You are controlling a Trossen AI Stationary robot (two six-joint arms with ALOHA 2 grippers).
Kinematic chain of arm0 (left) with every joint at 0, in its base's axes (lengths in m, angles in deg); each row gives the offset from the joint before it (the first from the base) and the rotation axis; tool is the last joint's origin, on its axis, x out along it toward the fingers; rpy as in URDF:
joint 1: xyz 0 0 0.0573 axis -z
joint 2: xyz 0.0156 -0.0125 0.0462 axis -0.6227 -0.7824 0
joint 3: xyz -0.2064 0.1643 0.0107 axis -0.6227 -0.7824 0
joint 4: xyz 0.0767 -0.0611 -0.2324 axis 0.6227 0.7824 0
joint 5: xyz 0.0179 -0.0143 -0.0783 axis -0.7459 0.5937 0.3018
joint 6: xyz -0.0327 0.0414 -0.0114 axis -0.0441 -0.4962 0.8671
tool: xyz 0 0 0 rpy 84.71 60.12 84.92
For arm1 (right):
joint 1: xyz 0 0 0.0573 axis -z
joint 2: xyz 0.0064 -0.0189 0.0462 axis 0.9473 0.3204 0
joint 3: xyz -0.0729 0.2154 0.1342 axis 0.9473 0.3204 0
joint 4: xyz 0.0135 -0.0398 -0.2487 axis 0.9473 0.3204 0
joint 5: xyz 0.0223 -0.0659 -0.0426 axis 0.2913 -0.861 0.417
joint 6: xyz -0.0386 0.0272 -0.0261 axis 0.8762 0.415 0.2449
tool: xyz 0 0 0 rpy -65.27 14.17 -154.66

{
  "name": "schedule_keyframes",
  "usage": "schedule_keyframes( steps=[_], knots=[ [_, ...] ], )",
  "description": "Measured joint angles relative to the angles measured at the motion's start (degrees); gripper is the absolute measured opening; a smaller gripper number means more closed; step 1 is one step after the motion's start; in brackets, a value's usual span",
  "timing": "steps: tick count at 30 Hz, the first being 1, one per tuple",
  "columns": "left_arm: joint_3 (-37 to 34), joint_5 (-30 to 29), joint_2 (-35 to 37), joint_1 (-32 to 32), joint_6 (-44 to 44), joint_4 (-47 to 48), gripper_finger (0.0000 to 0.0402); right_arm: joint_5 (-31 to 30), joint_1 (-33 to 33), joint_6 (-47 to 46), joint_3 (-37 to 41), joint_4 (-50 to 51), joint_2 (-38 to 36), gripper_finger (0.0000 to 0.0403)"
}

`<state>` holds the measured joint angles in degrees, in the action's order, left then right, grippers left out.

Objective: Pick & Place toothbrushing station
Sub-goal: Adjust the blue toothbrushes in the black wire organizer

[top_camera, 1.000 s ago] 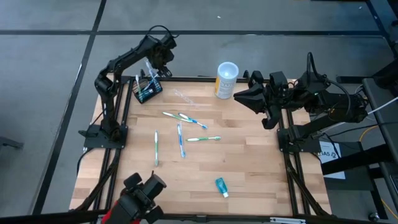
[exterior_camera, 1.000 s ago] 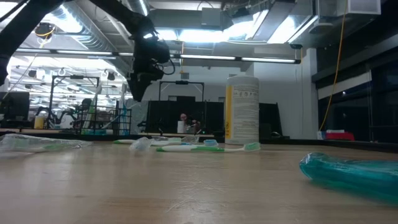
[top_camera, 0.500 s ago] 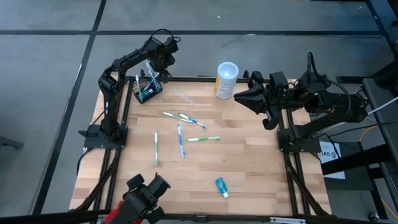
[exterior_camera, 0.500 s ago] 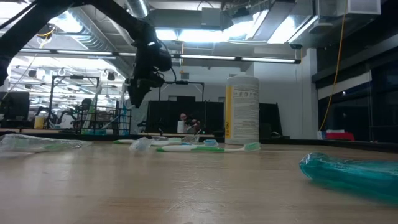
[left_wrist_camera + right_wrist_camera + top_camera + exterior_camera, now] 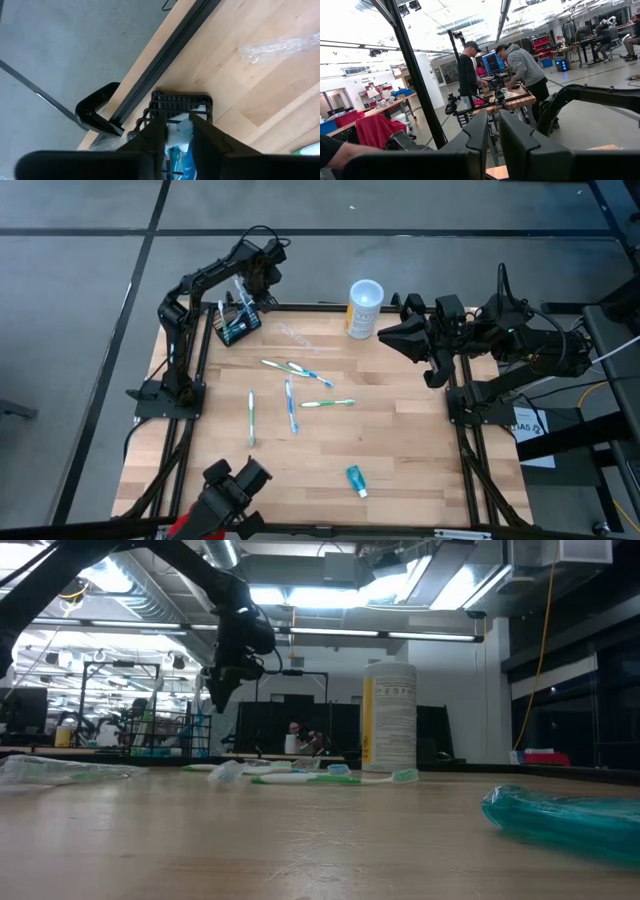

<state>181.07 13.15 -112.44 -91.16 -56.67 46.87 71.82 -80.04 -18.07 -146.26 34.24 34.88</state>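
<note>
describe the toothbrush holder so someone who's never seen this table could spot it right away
Start at the wooden table and go to its far left corner, under the left gripper. The holder is the small black wire basket there with brushes upright in it; the other toothbrushes lie flat mid-table, and the cup is white and yellow.

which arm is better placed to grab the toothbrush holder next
Left. The left gripper sits right over the toothbrushing station at the table's far-left corner, its fingers straddling something white above it. The right gripper hangs beyond the cup, well away.

Bright overhead glare, blurred foreground
</note>
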Motion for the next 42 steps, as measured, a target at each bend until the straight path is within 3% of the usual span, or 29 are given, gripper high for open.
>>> schedule_keyframes(
  steps=[6,15,23,32,42],
  knots=[
    [0.00,0.09,0.02,-0.04,-0.02,0.02,0.0018,0.00,0.00,-0.01,0.00,0.00,0.00,0.0049],
    [0.00,-1.93,1.58,0.00,0.47,-1.02,0.0017,-0.02,0.00,-0.04,0.00,0.03,0.00,0.0049],
    [0.00,-4.16,8.80,-0.05,2.46,-7.36,0.0017,0.00,0.00,0.21,0.00,0.14,0.00,0.0049],
    [0.02,-3.10,16.54,-0.76,10.19,-11.21,0.0017,-0.02,-1.05,1.57,0.00,0.17,0.00,0.0049],
    [0.02,-5.50,19.28,-0.91,19.52,-8.88,0.0017,-3.69,-4.22,3.13,-0.02,1.27,-0.22,0.0049]
  ],
)
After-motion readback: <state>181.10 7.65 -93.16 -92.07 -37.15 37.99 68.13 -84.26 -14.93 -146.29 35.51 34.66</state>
